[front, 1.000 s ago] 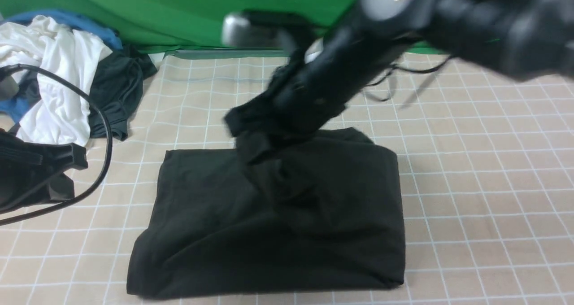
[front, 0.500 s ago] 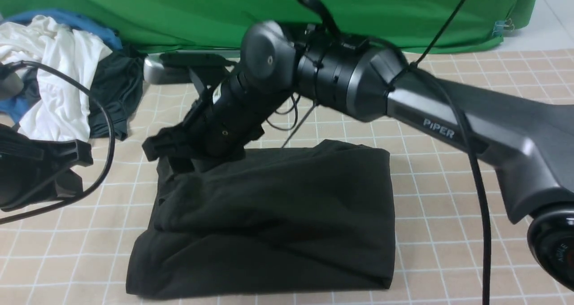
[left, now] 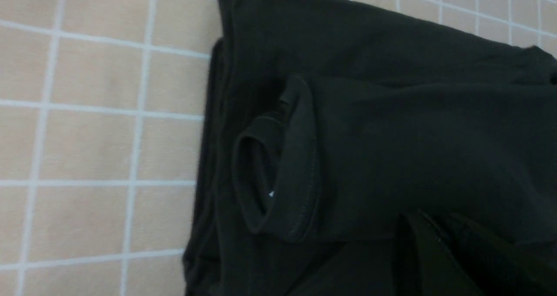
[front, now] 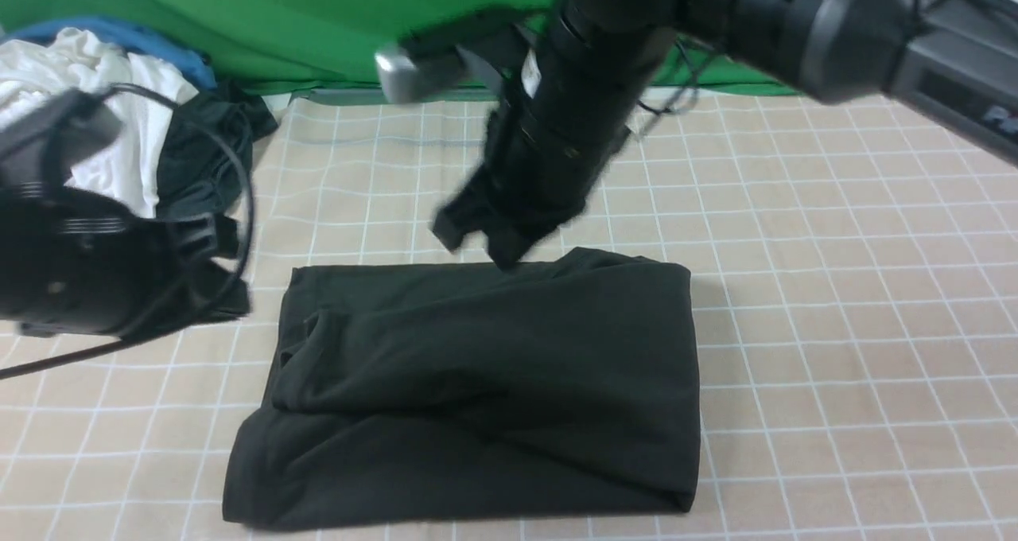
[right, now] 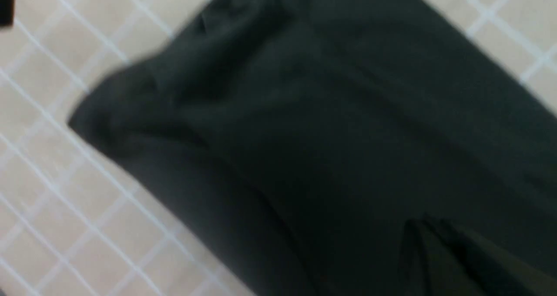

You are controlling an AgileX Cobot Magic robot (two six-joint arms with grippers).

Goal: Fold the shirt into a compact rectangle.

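— Starting with the shirt (front: 485,390), where was it when you looked?
— It lay folded into a rough rectangle on the checked table cover (front: 835,326), towards my side of it. A second layer was doubled over the top, with a few soft creases. Through the left wrist camera I saw a sleeve opening (left: 261,183) at the left edge of the fold, with a speck of white inside.
— And the claws?
— My right gripper (front: 497,247) hung at the far edge of the shirt, pointing down, jaws pressed together with nothing between them. The picture was too blurred for me to tell whether its tip touched the fabric. My left gripper (front: 221,274) was also closed and empty, just off the shirt's left edge.
— Anything else around?
— A heap of clothes sat at the far left corner: a white garment (front: 119,127), a dark grey garment (front: 199,159) against it, and a blue garment (front: 135,36) behind them. A green backdrop (front: 278,16) ran behind the table
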